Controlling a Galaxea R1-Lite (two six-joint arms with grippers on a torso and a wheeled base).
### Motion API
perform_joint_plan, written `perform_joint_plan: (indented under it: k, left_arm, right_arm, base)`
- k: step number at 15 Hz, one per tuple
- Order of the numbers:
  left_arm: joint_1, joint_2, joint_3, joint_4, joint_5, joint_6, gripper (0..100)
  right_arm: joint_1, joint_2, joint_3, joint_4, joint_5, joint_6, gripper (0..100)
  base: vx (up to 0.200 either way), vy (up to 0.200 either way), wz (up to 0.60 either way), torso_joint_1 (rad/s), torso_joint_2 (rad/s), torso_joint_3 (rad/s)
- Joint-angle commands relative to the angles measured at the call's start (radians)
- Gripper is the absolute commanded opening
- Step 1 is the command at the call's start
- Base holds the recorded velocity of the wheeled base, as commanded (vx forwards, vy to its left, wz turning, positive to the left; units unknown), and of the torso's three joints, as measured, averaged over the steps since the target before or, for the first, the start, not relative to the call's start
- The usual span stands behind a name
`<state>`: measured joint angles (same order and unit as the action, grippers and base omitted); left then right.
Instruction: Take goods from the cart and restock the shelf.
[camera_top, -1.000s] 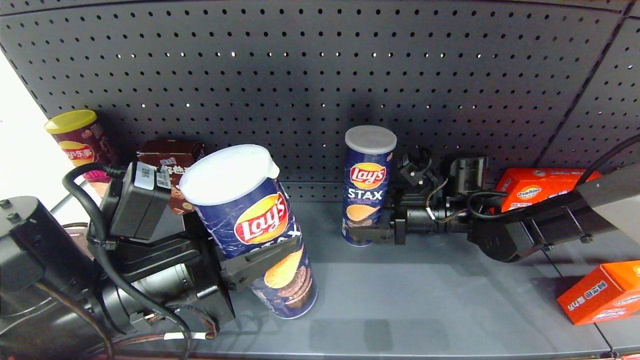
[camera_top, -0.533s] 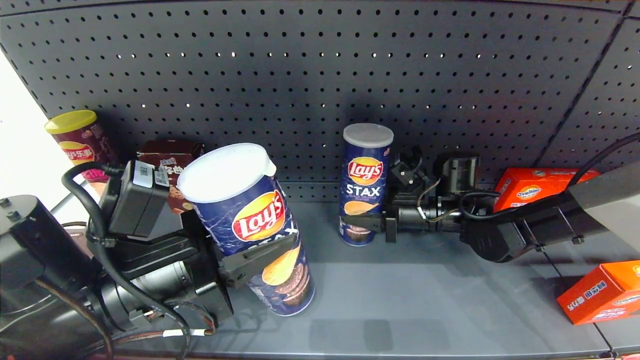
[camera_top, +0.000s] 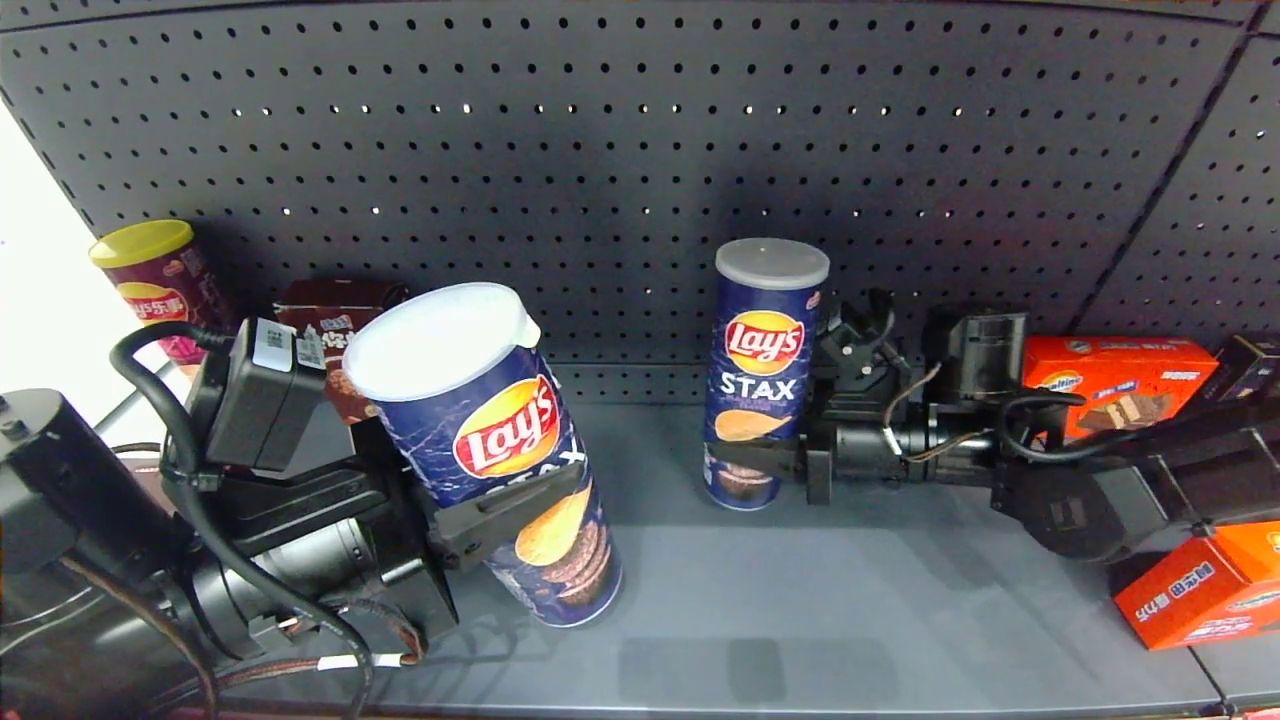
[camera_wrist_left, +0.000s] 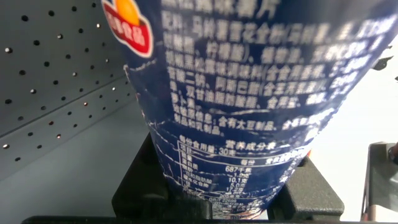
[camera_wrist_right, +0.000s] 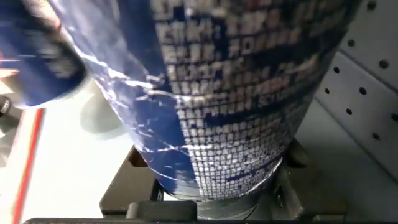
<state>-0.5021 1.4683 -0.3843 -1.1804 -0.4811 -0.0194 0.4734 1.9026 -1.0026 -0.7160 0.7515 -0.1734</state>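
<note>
Two blue chip cans with pale lids are held over the grey shelf (camera_top: 800, 620). My left gripper (camera_top: 500, 500) is shut on the nearer, larger-looking can (camera_top: 480, 430) at the front left; this can (camera_wrist_left: 249, 93) leans to the left. My right gripper (camera_top: 760, 455) is shut on the lower half of the other can (camera_top: 765, 370), which is upright close to the pegboard in the middle of the shelf. In the right wrist view that can (camera_wrist_right: 230, 93) sits between the jaws, with the left arm's can (camera_wrist_right: 43, 56) beyond it.
A maroon can with a yellow lid (camera_top: 160, 280) and a brown box (camera_top: 335, 320) stand at the back left. Orange boxes sit at the back right (camera_top: 1120, 375) and front right (camera_top: 1200, 585). The pegboard wall (camera_top: 600, 150) closes the back. Bare shelf lies in the front middle.
My right arm has carried its can a little to the right along the back of the shelf. The left arm's can has shifted slightly left.
</note>
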Motion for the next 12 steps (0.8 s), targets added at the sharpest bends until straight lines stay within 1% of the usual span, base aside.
perform_joint_plan:
  k: [1, 3, 6, 8, 9, 10, 12]
  left_arm:
    - [0.001, 0.0, 0.001, 0.001, 0.001, -0.001, 0]
    - [0.001, 0.0, 0.002, 0.001, 0.001, -0.001, 0]
    - [0.001, 0.001, 0.013, 0.001, -0.001, 0.001, 0]
    - [0.001, 0.003, 0.013, 0.001, -0.001, 0.001, 0]
    - [0.001, 0.004, 0.015, 0.001, -0.001, 0.001, 0]
    - [0.002, 0.004, 0.018, 0.001, 0.001, 0.001, 0]
    - [0.002, 0.004, 0.025, 0.001, 0.001, 0.001, 0]
  right_arm:
    - [0.014, -0.128, 0.107, -0.049, -0.011, 0.0, 0]
    - [0.039, -0.192, 0.202, -0.071, -0.02, 0.002, 0]
    - [0.083, -0.267, 0.321, -0.083, -0.067, 0.003, 0]
    - [0.1, -0.273, 0.377, -0.138, -0.095, 0.002, 0]
    - [0.119, -0.269, 0.415, -0.194, -0.126, 0.008, 0]
    - [0.131, -0.264, 0.441, -0.221, -0.133, 0.008, 0]
    - [0.154, -0.263, 0.478, -0.24, -0.135, 0.009, 0]
  base:
    - [0.0, 0.0, 0.0, 0.0, 0.0, 0.0]
    - [0.0, 0.0, 0.0, 0.0, 0.0, 0.0]
    - [0.0, 0.0, 0.0, 0.0, 0.0, 0.0]
    - [0.0, 0.0, 0.0, 0.0, 0.0, 0.0]
    - [0.0, 0.0, 0.0, 0.0, 0.0, 0.0]
    - [0.0, 0.0, 0.0, 0.0, 0.0, 0.0]
    - [0.0, 0.0, 0.0, 0.0, 0.0, 0.0]
